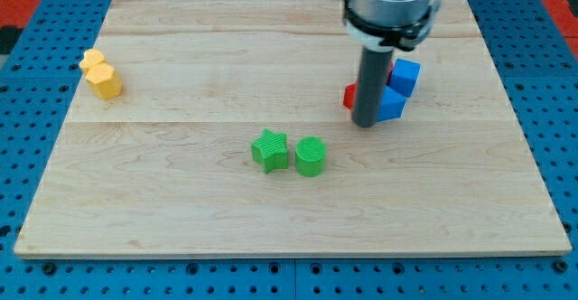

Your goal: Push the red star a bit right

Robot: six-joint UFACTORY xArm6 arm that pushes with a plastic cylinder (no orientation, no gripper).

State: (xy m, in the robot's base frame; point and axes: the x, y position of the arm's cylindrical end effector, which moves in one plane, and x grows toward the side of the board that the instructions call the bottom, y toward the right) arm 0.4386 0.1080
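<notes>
Red star [349, 96] shows only as a sliver at the view's left of my tip [366, 124], which touches or nearly touches it and hides most of it, with two blue blocks [400, 89] just to the view's right on the wooden worktop [181, 219]. Green star [270, 150] and green cylinder [310, 156] sit side by side near the view's middle, well apart from the yellow blocks [100, 74] at the view's left. No gripper is fitted, only the rod, so nothing is grasped.

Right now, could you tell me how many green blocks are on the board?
2. The green star sits near the board's middle, toward the view's bottom, and the green cylinder is just to its right. My tip is up and right of them; the rod could hide others.
</notes>
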